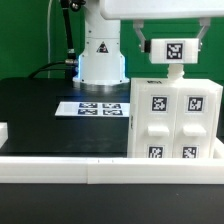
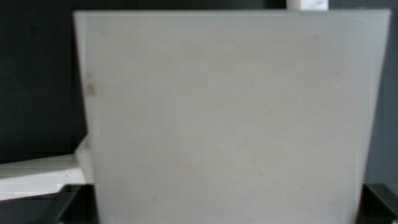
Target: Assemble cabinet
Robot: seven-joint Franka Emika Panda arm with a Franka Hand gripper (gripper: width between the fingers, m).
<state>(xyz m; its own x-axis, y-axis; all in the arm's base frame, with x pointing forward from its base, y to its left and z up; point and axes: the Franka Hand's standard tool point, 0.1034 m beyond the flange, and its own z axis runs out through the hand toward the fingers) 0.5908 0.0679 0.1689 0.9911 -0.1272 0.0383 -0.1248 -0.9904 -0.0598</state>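
Observation:
The cabinet [image 1: 172,120] is a large white box standing upright at the exterior view's right, its face showing several tagged panels. A small white tagged block [image 1: 172,50] sits on a short neck right on top of it. My gripper [image 1: 172,45] is above the cabinet, with one finger on each side of that block, closed on it. In the wrist view a plain white surface [image 2: 222,110] fills nearly the whole frame between my dark fingertips [image 2: 64,206], so the cabinet below is hidden there.
The marker board [image 1: 100,107] lies flat on the black table, left of the cabinet. The robot's white base [image 1: 100,60] stands behind it. A low white wall [image 1: 100,165] runs along the front edge. A small white part [image 1: 4,130] shows at the exterior view's left edge.

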